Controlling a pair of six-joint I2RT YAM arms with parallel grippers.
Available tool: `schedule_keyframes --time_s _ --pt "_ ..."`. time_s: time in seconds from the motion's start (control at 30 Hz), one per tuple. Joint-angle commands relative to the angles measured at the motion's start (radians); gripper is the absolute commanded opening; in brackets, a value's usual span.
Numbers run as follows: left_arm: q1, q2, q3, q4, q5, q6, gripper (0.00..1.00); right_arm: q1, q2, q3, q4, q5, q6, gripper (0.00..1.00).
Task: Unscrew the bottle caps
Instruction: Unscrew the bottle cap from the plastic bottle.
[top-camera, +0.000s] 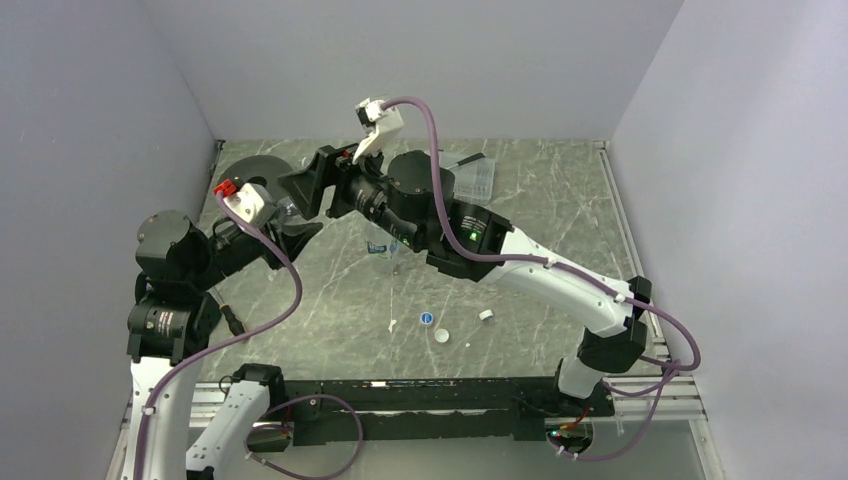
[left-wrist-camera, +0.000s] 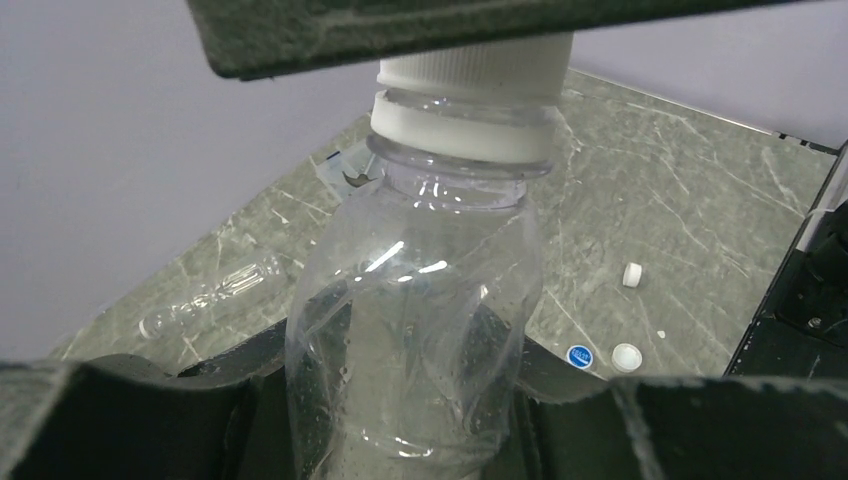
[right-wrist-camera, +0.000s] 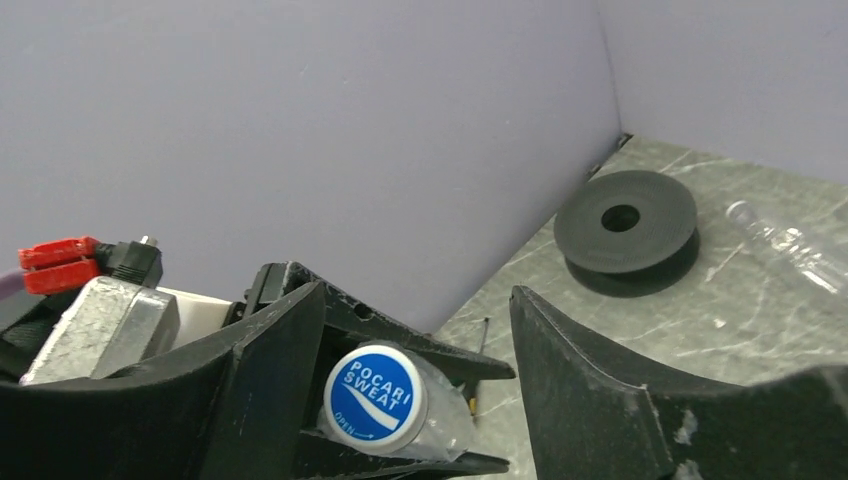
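My left end effector (left-wrist-camera: 415, 385) is clamped on the upper body of a clear bottle (left-wrist-camera: 420, 300). It holds the bottle off the bench (left-wrist-camera: 680, 180), and the thin wall is dented inward between my fingers. The bottle's cap (right-wrist-camera: 372, 397) is on the neck above a white collar ring. It has ribbed white sides and a blue top printed with white lettering.

My right end effector (right-wrist-camera: 420, 340) reaches across from the right and straddles that cap with its jaws wide. One finger (right-wrist-camera: 270, 380) sits just beside the cap and the other (right-wrist-camera: 600, 400) stands well apart from it. In the left wrist view, one of those fingers runs as a dark slab across the top of the cap.

Three loose caps lie on the bench near its middle. One has a blue top (top-camera: 427, 319), a white one (top-camera: 442, 336) lies just beside it, and another white one (top-camera: 486, 315) is a little further to the right. A short bottle with a blue label (top-camera: 383, 248) stands under my right forearm. A second clear bottle (right-wrist-camera: 790, 245) lies on its side near the far left, close to a black spool (right-wrist-camera: 625, 220) that lies flat by the wall. A clear tray (top-camera: 472, 176) sits at the far edge of the bench.
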Motion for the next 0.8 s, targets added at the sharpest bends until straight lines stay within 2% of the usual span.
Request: schedule_keyframes --time_s 0.0,0.2,0.43,0.6,0.77 --pt "0.003 -0.002 -0.005 0.03 -0.025 0.007 0.0 0.001 -0.026 -0.007 0.042 -0.008 0.078 0.67" --pt "0.003 -0.004 -0.009 0.025 -0.031 0.003 0.0 0.001 -0.039 -0.044 0.079 0.002 0.096 0.4" --pt "0.003 -0.003 -0.013 0.029 -0.038 -0.002 0.0 0.001 -0.018 -0.026 0.056 -0.012 0.113 0.42" --pt "0.003 -0.002 -0.012 0.029 -0.039 -0.003 0.0 0.001 -0.02 -0.036 0.066 -0.01 0.115 0.4" --pt "0.003 0.004 -0.005 0.035 -0.005 -0.033 0.0 0.001 -0.008 -0.019 0.069 -0.045 0.085 0.17"
